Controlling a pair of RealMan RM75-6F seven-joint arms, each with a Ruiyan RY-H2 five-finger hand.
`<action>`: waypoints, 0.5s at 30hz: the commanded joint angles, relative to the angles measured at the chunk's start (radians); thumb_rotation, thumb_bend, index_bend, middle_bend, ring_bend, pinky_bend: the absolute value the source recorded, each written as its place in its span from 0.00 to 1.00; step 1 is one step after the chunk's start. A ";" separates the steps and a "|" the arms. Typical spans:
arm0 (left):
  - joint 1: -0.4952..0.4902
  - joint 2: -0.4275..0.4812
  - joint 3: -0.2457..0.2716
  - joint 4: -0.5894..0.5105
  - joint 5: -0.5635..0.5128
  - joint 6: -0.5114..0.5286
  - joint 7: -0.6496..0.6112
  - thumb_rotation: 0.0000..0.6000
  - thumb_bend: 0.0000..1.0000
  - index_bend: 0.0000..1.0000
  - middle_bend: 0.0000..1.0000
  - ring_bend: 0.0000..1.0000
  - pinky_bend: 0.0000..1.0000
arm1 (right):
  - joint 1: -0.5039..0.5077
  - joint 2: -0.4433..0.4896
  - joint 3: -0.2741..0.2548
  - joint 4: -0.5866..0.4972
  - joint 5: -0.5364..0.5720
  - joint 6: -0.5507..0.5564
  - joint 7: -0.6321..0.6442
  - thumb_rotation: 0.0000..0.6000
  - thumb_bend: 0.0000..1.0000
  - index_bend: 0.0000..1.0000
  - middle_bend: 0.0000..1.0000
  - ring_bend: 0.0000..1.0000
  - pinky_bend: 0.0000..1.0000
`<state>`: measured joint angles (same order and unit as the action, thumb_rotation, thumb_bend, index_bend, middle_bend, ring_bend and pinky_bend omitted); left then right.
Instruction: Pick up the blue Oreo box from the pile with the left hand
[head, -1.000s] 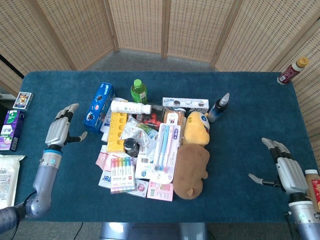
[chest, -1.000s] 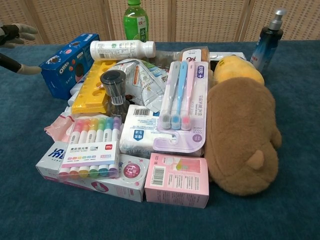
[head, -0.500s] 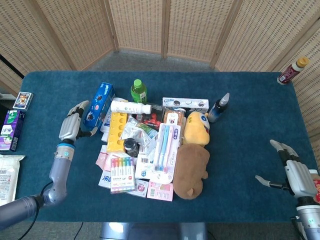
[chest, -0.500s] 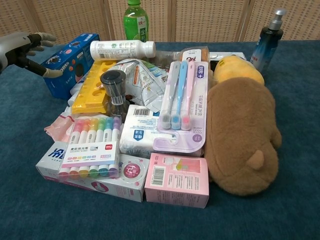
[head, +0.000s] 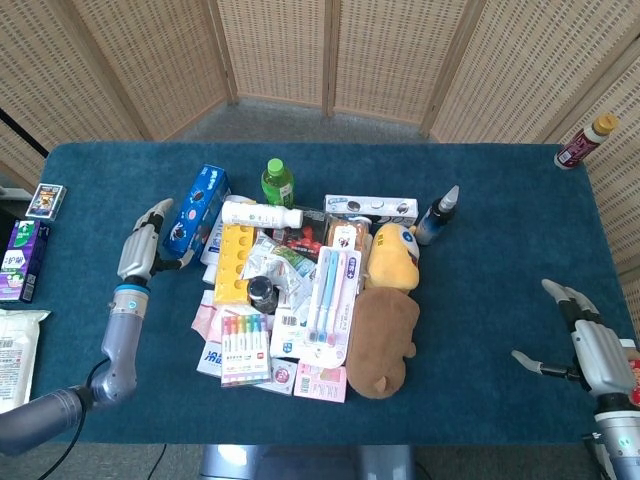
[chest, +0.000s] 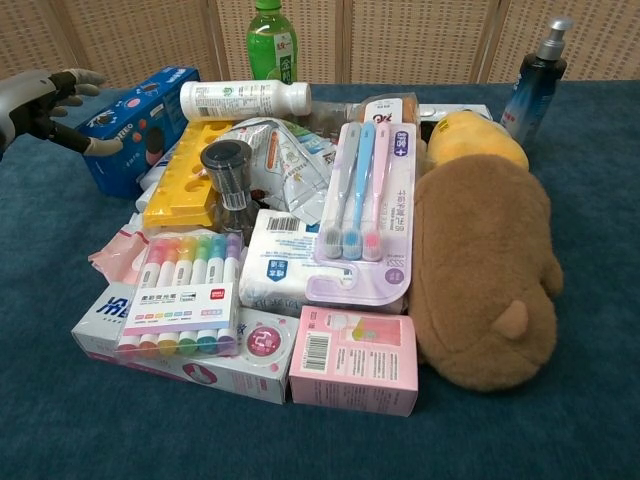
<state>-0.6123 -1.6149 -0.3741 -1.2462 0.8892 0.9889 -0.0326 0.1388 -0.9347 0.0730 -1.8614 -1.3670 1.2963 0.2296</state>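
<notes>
Since a second ago the left hand (head: 148, 243) has closed in from the left, fingers spread wide, touching the blue Oreo box (head: 196, 208) at the pile's far-left edge; grasp pending.

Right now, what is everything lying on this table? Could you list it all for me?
Oreo box: one, blue, left edge of the pile.
Drink bottle: one, green, back of the pile.
White bottle: one, lying beside the Oreo box.
Yellow tray: one, left of centre.
Toothbrush pack: one, lilac card, centre.
Marker set: one, rainbow colours, front left.
Pink box: one, front of the pile.
Brown plush toy: one, right front.
Yellow plush toy: one, behind the brown one.
Spray bottle: one, dark blue, right of the pile.
Red-label bottle: one, far right corner.
Table: one, blue cloth.
Left hand: at the Oreo box, fingers apart.
Right hand: open, right edge.
</notes>
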 joint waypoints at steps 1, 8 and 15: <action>0.007 0.010 0.000 -0.003 -0.006 -0.001 -0.002 1.00 0.33 0.00 0.00 0.00 0.00 | 0.002 -0.002 0.000 -0.002 -0.001 -0.004 -0.001 0.76 0.00 0.00 0.09 0.00 0.00; 0.026 0.047 0.008 0.009 -0.021 -0.008 0.010 1.00 0.33 0.00 0.00 0.00 0.00 | 0.009 -0.008 0.003 -0.013 -0.001 -0.013 -0.011 0.76 0.00 0.00 0.09 0.00 0.00; 0.063 0.113 0.017 -0.019 -0.030 -0.001 0.017 1.00 0.33 0.00 0.00 0.00 0.00 | 0.019 -0.011 0.007 -0.017 -0.002 -0.025 -0.012 0.76 0.00 0.00 0.09 0.00 0.00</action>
<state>-0.5589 -1.5172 -0.3608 -1.2541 0.8610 0.9854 -0.0191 0.1582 -0.9461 0.0804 -1.8786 -1.3685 1.2716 0.2173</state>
